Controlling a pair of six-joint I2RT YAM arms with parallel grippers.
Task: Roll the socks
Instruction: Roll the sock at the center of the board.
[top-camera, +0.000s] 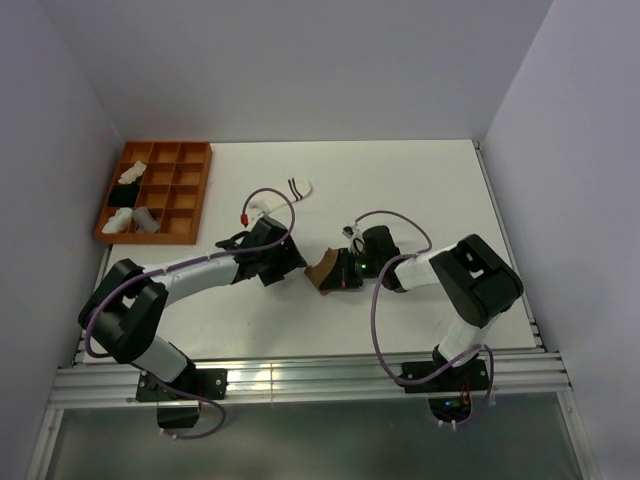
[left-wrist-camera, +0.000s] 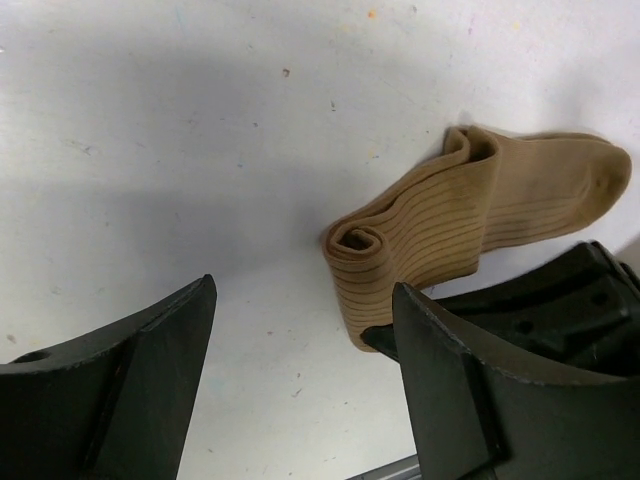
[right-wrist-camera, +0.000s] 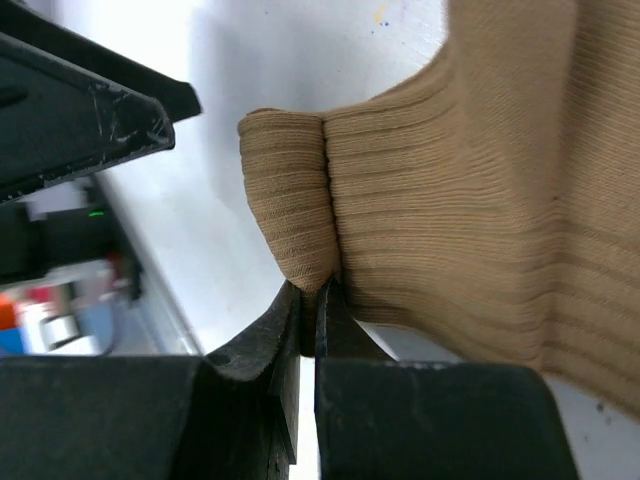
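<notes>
The tan-brown sock (top-camera: 322, 272) lies mid-table, partly rolled at one end, and its coil shows in the left wrist view (left-wrist-camera: 430, 235). My right gripper (top-camera: 337, 272) is shut on the rolled edge of this sock (right-wrist-camera: 420, 170), with its tips (right-wrist-camera: 311, 292) pinching the fabric. My left gripper (top-camera: 292, 264) is open and empty just left of the sock; it stands wide apart (left-wrist-camera: 300, 385) over bare table. The short white sock with dark stripes (top-camera: 298, 187) lies farther back. It shows partly behind the left gripper.
An orange compartment tray (top-camera: 190, 190) stands at the back left with white bundles (top-camera: 135, 221) and a black bundle (top-camera: 122, 195) in it. The right gripper's black finger (left-wrist-camera: 540, 300) lies close to my left gripper's right finger. An aluminium rail (top-camera: 300, 380) runs along the near edge.
</notes>
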